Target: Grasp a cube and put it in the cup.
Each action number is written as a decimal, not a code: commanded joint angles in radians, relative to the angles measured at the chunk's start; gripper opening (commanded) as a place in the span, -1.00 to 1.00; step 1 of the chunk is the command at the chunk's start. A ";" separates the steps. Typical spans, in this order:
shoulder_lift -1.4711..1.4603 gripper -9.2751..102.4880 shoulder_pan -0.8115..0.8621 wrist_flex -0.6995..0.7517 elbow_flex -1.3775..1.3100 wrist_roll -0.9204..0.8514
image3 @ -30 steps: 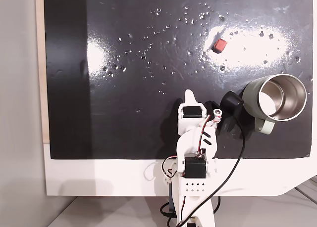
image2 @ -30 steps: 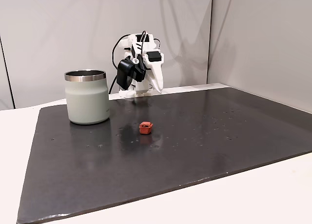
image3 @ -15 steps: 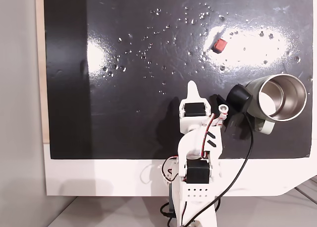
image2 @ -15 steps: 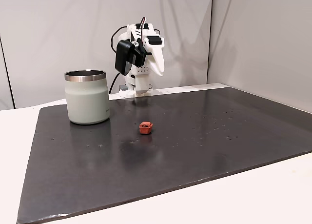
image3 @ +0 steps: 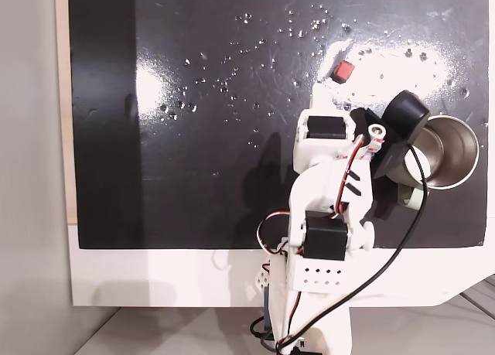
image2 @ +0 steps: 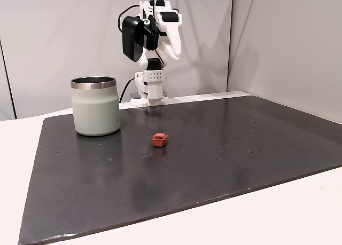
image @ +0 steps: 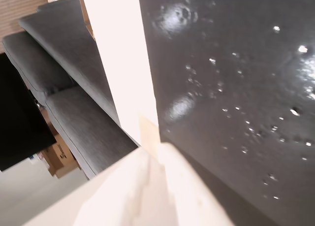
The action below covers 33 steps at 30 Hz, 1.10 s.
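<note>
The cube, small and red-orange, lies on the black mat a little right of the cup. From above, the cube sits beyond the cup, whose far-left side is hidden behind the arm's black camera. My gripper is raised high over the mat's back edge, shut and holding nothing, fingers slanting forward and down. Seen from above, the gripper tip stops just short and left of the cube. In the wrist view the closed fingers hang over the mat edge.
The white arm base stands on the white table strip at the mat's edge. A black cable loops beside the cup. A grey sofa lies beyond the table in the wrist view. Light-coloured wall panels stand behind the mat.
The arm has risen from its folded pose and reached out over the mat toward the cube. Cube and cup have stayed put.
</note>
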 commanded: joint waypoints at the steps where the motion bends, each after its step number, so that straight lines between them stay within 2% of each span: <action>1: -0.115 -0.83 0.029 0.021 -0.183 0.029; 13: -0.472 -0.83 0.049 0.110 -0.529 0.170; 23: -0.753 -0.83 0.083 0.279 -0.784 0.322; 33: -0.983 -0.83 0.110 0.457 -0.980 0.336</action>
